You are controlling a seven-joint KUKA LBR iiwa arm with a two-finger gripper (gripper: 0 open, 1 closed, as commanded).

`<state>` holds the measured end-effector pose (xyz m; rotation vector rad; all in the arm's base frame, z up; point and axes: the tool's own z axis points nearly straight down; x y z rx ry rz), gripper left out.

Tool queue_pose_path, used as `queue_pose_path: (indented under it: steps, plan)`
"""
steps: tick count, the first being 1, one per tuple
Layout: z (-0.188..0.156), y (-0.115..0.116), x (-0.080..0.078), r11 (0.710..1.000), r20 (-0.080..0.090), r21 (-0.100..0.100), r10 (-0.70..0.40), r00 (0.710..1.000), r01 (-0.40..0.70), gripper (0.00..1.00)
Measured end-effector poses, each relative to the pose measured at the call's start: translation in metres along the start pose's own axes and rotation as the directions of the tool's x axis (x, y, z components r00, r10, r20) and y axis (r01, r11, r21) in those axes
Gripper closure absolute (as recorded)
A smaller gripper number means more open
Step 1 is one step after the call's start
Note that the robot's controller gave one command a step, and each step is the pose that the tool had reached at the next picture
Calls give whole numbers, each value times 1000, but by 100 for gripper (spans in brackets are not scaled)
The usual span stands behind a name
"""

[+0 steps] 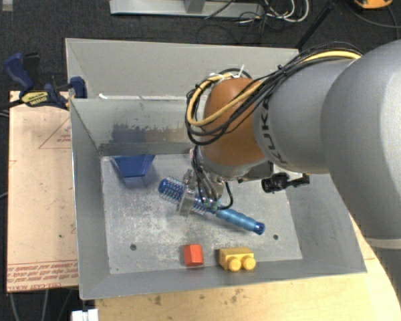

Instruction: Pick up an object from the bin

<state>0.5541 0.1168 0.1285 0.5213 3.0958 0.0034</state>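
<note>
A blue hairbrush (237, 219) lies aslant in the middle of the bin, its bristled head (172, 188) to the upper left and its handle to the lower right. My gripper (195, 196) is down on the brush, where the head meets the handle, its metal fingers on either side of it. Whether the brush is clamped I cannot make out. A small orange-red block (192, 255) and a yellow studded brick (236, 259) sit near the bin's front wall, below the gripper.
A blue cup-like piece (134, 166) rests in the bin's back left corner. The arm with its orange dome and cables hangs over the bin's back right part.
</note>
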Motion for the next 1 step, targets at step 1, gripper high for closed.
queue_pose_path:
  steps: [1]
  plan:
    - [-8,1,0,1000,-1,1,-1,1000,1,100]
